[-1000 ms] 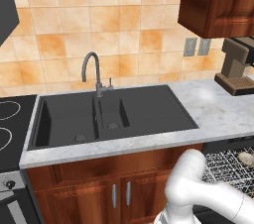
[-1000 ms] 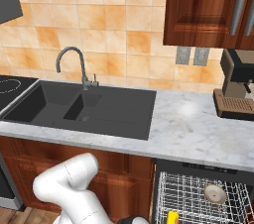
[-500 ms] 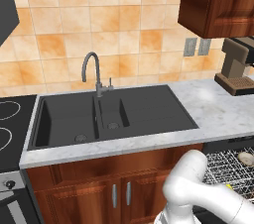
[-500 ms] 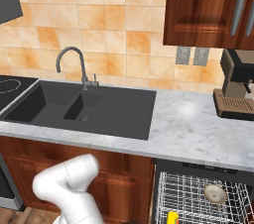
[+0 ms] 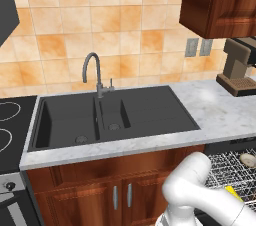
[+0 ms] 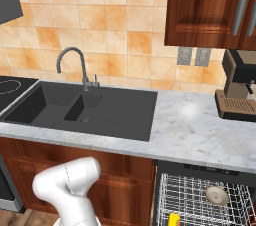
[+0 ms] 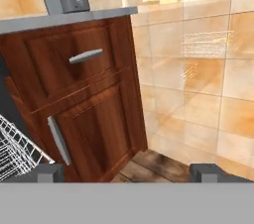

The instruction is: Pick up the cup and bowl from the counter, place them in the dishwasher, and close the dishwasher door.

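Observation:
The yellow cup (image 6: 173,219) lies in the grey wire rack (image 6: 192,197) of the open dishwasher, under the marbled counter (image 6: 200,130). The beige bowl (image 6: 217,195) rests in the same rack, to the cup's right. From the left base view the bowl (image 5: 246,158) and the cup (image 5: 233,193) show beside my white arm. In the hand view my gripper (image 7: 127,173) is open, its fingertips (image 7: 45,172) far apart with nothing between them. It faces a reddish cabinet (image 7: 94,114), with a corner of the rack (image 7: 15,151) at lower left. The dishwasher door is out of view.
A dark double sink (image 5: 110,115) with a curved tap (image 5: 95,72) sits in the counter (image 5: 220,115). A coffee machine (image 6: 240,92) stands at the counter's right end. A stove (image 5: 10,125) lies at the far left. A tiled wall (image 7: 203,84) stands right of the cabinet.
The arm's elbow has shifted only slightly. Cup and bowl lie unmoved in the rack.

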Motion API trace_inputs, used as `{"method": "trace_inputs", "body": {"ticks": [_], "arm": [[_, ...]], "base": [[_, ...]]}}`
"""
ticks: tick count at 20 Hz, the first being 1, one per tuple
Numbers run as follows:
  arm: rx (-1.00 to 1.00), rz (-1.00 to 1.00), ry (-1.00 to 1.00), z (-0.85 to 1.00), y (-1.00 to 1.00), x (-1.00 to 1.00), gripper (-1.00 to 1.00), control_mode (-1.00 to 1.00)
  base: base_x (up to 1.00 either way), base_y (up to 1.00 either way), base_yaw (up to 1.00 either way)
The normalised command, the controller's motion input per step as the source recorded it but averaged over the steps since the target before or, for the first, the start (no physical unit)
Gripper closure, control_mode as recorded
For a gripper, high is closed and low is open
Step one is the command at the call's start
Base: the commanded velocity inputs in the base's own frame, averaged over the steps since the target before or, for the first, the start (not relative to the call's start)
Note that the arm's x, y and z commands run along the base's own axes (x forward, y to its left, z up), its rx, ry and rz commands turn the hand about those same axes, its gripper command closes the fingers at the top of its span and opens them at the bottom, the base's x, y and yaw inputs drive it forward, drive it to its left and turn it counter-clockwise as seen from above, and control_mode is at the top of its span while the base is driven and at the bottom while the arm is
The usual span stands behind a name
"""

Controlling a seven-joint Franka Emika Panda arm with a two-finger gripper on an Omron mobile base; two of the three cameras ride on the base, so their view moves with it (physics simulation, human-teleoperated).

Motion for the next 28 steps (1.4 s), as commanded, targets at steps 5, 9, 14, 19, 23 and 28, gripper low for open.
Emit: {"method": "trace_inputs", "body": {"ticks": [5, 9, 14, 19, 23, 28], "arm": [[-0.17, 0.00, -0.07, -0.91, 0.06, -0.04, -1.00, -1.00], [-0.04, 0.00, -0.14, -0.41, -0.06, -0.39, -1.00, -1.00], [0.16, 0.00, -0.17, -0.24, -0.15, -0.69, -1.00, -1.00], [0.33, 0.00, -0.14, -0.53, -0.09, -0.75, -1.00, -1.00], [0.30, 0.00, -0.04, -0.86, 0.06, -0.42, -1.00, -1.00], [0.11, 0.00, -0.05, -1.00, 0.45, -0.47, -1.00, -1.00]], "base": [[0.00, 0.00, 0.00], [0.00, 0.00, 0.00], [0.00, 0.00, 0.00], [0.00, 0.00, 0.00], [0.00, 0.00, 0.00], [0.00, 0.00, 0.00]]}}
